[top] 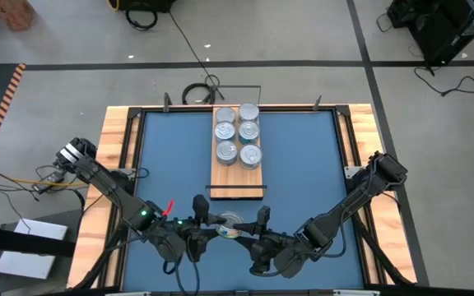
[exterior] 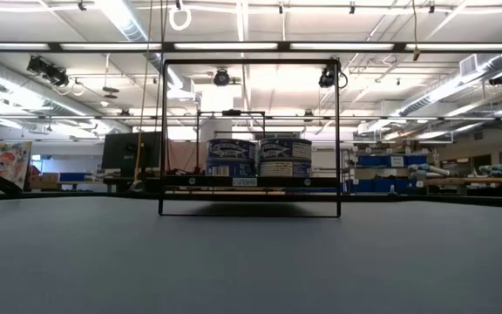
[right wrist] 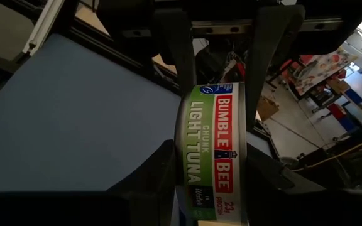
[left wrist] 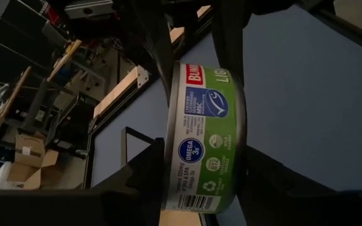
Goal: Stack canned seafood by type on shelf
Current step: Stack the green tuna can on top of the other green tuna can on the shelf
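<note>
High view: shelf [top: 238, 182] lies lengthwise from the table's [top: 163, 156] far edge toward its centre, with 6 silver-topped tins [top: 237, 131] in 2 rows of 3 on its far half. Both arms meet over the near half of the table; left gripper [top: 207, 227] and right gripper [top: 252, 230] face each other, with 1 green-label tin [top: 230, 225] between them, just off the shelf's near end. Low view: the shelf's black frame [exterior: 249, 138] stands mid-table, and 2 stacks of blue-sided tins [exterior: 260, 159] show side by side on the board; neither gripper is in this picture. Left wrist view: the green-label tin [left wrist: 203, 135] stands on edge between the left gripper's [left wrist: 200, 182] 2 dark fingers [left wrist: 140, 179], which flank its flat faces; the other arm's fingers reach in on it from the far side. I cannot tell whether the left jaws are pressing the tin. Right wrist view: the same tin [right wrist: 209, 150], label reading chunk light tuna, sits on edge in the right gripper [right wrist: 209, 182], jaws pinching it across both flat faces, fingers [right wrist: 153, 176] against the metal.
</note>
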Motion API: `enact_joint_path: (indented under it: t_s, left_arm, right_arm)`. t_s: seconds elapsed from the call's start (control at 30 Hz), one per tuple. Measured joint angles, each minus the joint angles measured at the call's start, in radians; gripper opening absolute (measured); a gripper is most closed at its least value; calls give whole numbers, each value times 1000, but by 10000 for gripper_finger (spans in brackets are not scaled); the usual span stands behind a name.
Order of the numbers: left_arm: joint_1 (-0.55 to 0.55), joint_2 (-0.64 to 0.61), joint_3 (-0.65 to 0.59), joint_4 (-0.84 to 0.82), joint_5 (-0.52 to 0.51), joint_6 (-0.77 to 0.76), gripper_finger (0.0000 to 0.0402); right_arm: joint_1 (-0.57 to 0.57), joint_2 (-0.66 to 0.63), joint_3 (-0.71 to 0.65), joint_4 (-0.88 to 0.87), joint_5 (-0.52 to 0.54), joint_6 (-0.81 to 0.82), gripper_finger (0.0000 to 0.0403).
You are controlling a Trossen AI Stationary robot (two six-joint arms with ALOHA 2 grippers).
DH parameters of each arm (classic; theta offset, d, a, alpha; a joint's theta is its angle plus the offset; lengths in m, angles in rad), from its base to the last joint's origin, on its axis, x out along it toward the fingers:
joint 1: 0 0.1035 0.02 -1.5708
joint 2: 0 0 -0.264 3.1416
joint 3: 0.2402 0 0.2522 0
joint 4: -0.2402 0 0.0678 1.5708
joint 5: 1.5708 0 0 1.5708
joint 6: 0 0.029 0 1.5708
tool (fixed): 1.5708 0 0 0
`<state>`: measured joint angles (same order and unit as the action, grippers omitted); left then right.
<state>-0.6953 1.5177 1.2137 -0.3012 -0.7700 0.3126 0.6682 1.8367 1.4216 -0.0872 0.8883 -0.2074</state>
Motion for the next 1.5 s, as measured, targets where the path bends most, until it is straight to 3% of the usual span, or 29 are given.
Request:
enact_joint_path:
  t_s: [0.13, 0.23, 0.4, 0.53, 0.63, 0.87, 0.97, 1.1, 1.27, 1.5]
  left_arm:
    - [0, 0, 0, -1, 0, 10, 153]
    - [-1, 0, 0, 2, -23, 24, 149]
    - [-2, -1, 0, -42, -124, 64, 149]
    - [9, -30, 0, -85, -243, 72, 148]
    - [21, -72, 1, -142, -363, 75, 148]
    - [146, -188, 2, -276, -392, 80, 148]
    - [242, -229, -4, -298, -354, 118, 148]
    - [387, -280, -49, -222, -224, 232, 148]
    - [585, -346, -124, -54, -9, 389, 148]
    - [872, -339, -198, 87, 221, 569, 148]
  right_arm:
    - [0, 0, 0, 1, 0, 2, 143]
    - [1, 0, 0, -1, 19, -3, 173]
    - [13, 0, 0, -10, 76, 7, 229]
    - [34, 0, 0, -10, 106, 5, 245]
    - [47, 0, -1, -14, 127, 7, 239]
    - [26, 0, -1, -136, 139, 101, 165]
    - [0, -4, -1, -246, 118, 176, 103]
    - [-57, -31, -1, -336, -3, 239, 15]
    - [-132, -94, -2, -392, -143, 205, 6]
    - [-251, -234, -94, -400, -202, 144, 3]
